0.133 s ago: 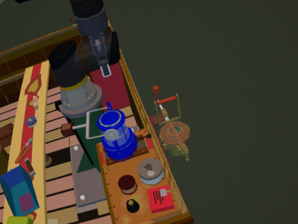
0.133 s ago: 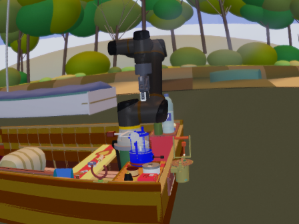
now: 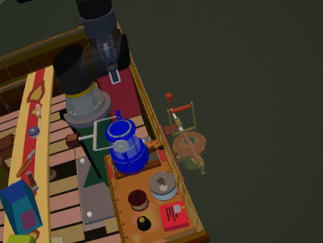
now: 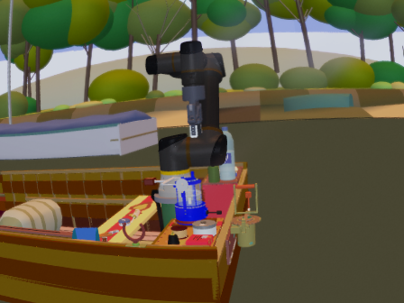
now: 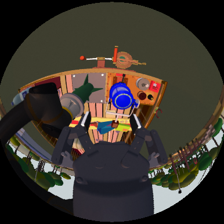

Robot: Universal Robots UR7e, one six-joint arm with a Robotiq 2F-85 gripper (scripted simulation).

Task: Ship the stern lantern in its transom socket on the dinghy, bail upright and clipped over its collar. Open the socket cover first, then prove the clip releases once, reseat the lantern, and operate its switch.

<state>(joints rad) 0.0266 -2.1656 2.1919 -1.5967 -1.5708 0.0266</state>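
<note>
The blue stern lantern (image 3: 125, 146) stands upright on the orange transom panel (image 3: 150, 197), at the panel's forward end. Its white wire bail (image 3: 100, 135) lies folded down flat toward the boat's inside, ending in a small brown handle (image 3: 72, 140). In the wrist camera the lantern (image 5: 123, 95) sits far below, with the bail (image 5: 116, 111) pointing toward me. On the panel beside the lantern are a grey round cover (image 3: 162, 184), a dark red knob (image 3: 138, 199), a black knob (image 3: 144, 223) and a red switch plate (image 3: 174, 215). My gripper (image 5: 110, 122) hangs high above the boat, open and empty.
The arm's own base and elbow (image 3: 79, 88) stand right beside the lantern. A yellow thwart (image 3: 31, 138) with small tools and a blue box (image 3: 19, 207) runs across the boat. An outboard bracket with a red lever (image 3: 184, 125) hangs outside the transom. A bottle (image 4: 227, 155) stands behind.
</note>
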